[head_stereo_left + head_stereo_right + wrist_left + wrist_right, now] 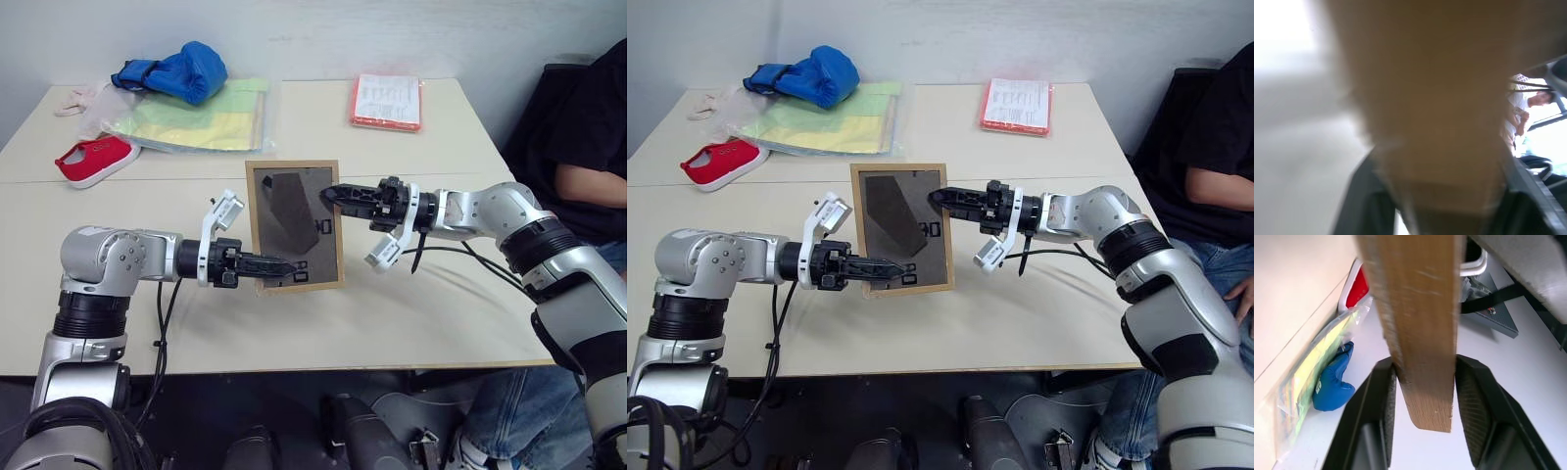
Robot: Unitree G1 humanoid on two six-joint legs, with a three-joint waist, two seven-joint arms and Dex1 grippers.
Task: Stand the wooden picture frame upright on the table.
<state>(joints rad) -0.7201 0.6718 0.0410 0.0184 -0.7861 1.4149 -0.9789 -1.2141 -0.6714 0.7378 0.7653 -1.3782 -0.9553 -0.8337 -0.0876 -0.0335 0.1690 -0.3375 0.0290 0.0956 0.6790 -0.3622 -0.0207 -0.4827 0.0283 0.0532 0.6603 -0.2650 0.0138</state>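
Note:
The wooden picture frame (294,220) is held tilted over the near half of the table (411,313), its dark back panel and stand flap facing me. My right gripper (331,194) reaches in from the right and is shut on the frame's right edge near the top. In the right wrist view the wood edge (1415,323) sits between both pads (1388,401). My left gripper (279,266) comes in from the left at the frame's lower left corner, and blurred wood (1440,98) fills most of its wrist view. Whether the frame's bottom edge touches the table I cannot tell.
At the back of the table lie a red-edged packet of papers (387,101), a blue glove (176,70), a yellow-green plastic folder (206,122) and a red shoe (93,159). A person (588,147) sits at the table's right end.

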